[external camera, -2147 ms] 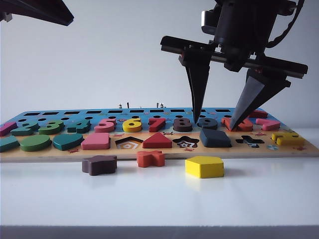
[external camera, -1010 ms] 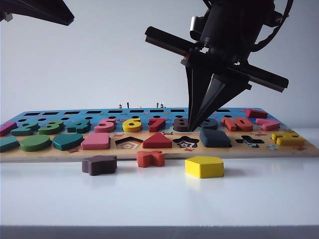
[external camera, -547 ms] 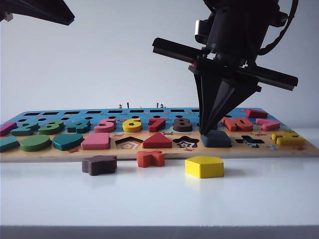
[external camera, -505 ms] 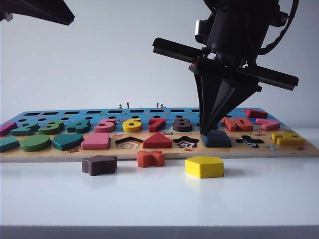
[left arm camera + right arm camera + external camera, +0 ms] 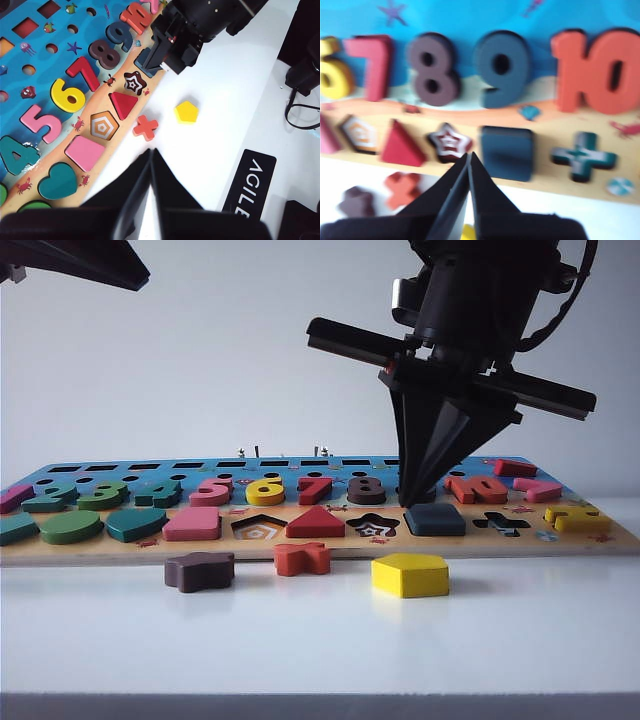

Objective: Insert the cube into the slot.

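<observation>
Looking centre-right in the exterior view, we find the cube (image 5: 434,519) lying in the slot of the board (image 5: 320,546). We judge it light, stiff, smooth: grip opposite edges. Right gripper (image 5: 412,498) hovers above, pressed together, empty; left gripper (image 5: 150,156) likewise, clear of the board.

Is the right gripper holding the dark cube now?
No: in the right wrist view the right gripper is shut with nothing between its fingers, and the dark cube lies in the puzzle board.

cube (image 5: 434,519) – dark navy-grey | pentagon (image 5: 410,575) – yellow | cross (image 5: 302,558) – orange-red | star recess (image 5: 450,142) – seemingly striped
</observation>
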Robot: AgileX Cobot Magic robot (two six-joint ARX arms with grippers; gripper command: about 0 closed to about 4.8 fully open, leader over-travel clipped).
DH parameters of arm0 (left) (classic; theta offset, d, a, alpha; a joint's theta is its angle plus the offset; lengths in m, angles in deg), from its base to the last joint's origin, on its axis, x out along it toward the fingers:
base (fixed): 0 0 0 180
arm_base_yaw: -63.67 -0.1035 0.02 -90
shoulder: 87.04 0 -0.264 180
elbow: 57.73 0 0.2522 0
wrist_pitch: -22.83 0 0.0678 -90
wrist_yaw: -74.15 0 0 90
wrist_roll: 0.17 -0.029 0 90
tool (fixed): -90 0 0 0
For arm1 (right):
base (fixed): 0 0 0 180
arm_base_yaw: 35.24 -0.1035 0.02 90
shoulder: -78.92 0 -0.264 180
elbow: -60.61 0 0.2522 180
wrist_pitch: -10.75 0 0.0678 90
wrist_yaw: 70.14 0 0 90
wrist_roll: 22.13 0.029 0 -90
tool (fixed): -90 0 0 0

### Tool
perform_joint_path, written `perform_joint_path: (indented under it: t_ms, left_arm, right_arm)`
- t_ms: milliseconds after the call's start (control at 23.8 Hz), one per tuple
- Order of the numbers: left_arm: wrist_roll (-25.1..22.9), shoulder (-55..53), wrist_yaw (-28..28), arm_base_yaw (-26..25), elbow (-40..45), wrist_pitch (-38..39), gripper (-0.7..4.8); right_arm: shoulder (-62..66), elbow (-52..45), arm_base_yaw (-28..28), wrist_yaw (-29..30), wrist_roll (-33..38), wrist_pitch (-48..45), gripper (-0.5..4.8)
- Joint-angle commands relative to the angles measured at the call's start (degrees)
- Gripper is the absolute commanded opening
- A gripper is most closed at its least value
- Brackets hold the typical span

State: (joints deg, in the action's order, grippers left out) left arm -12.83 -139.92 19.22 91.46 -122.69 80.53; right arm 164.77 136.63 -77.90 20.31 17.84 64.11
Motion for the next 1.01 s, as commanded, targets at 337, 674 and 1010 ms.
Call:
perform_joint_path:
  t_ms: [337, 674, 1010]
  left_arm:
    - [-0.4, 0.1, 0.5, -0.1, -0.2, -0.8, 0.17]
    - [-0.4, 0.1, 0.5, -0.1, -0.2, -1.0, 0.17]
    - [-0.4, 0.1, 0.5, -0.1, -0.2, -1.1, 0.17]
  right_arm:
    - [-11.8, 0.2, -0.5, -7.0, -18.2, -13.6, -0.08]
    - [-14.5, -1.0, 1.4, -10.8, -29.7, -13.3, -0.08]
    - [-20.6, -9.0, 10.7, -8.8, -29.4, -15.8, -0.08]
